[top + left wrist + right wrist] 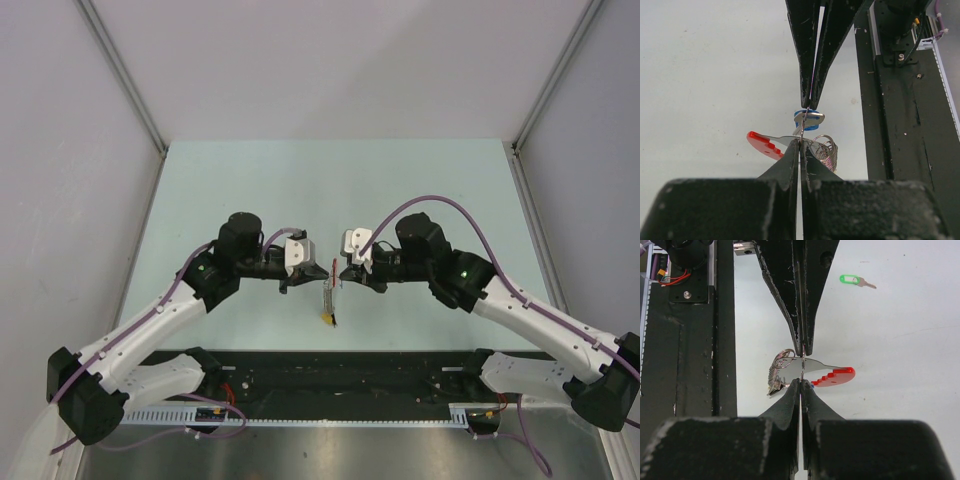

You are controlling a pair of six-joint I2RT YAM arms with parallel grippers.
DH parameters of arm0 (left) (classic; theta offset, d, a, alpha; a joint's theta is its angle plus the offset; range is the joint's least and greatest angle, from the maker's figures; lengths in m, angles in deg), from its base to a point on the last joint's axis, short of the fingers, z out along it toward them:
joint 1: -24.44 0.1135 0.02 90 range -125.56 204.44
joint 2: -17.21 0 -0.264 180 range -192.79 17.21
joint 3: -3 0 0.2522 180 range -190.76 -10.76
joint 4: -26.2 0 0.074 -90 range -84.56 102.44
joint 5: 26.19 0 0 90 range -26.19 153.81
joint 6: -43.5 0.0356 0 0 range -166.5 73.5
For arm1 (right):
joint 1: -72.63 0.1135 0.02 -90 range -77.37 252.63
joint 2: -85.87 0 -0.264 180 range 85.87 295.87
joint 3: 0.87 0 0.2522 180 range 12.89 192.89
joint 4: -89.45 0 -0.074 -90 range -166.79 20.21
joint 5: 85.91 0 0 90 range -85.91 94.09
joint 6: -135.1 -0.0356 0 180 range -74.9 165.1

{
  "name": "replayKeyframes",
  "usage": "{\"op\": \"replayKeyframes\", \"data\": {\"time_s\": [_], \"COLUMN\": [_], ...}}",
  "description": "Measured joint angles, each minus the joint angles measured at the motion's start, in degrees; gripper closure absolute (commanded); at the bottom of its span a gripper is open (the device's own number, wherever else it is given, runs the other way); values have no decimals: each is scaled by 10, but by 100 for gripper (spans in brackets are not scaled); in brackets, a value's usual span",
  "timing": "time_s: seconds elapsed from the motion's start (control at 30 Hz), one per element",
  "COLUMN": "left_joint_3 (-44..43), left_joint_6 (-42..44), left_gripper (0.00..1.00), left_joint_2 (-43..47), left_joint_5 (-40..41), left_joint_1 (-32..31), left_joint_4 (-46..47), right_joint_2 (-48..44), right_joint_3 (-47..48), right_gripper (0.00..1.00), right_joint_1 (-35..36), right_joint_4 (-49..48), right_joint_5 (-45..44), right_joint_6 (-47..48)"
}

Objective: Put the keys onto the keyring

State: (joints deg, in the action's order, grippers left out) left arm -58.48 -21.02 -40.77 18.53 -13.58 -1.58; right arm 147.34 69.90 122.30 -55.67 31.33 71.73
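Observation:
My two grippers meet tip to tip above the table's near middle. My left gripper is shut on the thin wire ring of the keyring, which has a silver body, a red piece and coiled rings. It hangs between the tips, with yellow showing at its bottom. My right gripper is shut on the thin wire too, with the blue key just below its tips. The keyring also shows in the right wrist view. The green key lies loose on the table.
The pale green table is walled by white panels on the left, back and right. A black base rail with cables runs along the near edge, in front of the keyring.

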Motion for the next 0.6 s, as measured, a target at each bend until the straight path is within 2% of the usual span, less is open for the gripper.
{"op": "replayKeyframes", "data": {"time_s": [0.6], "left_joint_3": [0], "left_joint_6": [0], "left_gripper": [100], "left_joint_2": [0], "left_joint_5": [0], "left_joint_1": [0], "left_joint_4": [0], "right_joint_2": [1], "right_joint_3": [0], "right_gripper": [100], "right_joint_1": [3], "right_joint_4": [0], "right_joint_5": [-7], "right_joint_6": [0]}}
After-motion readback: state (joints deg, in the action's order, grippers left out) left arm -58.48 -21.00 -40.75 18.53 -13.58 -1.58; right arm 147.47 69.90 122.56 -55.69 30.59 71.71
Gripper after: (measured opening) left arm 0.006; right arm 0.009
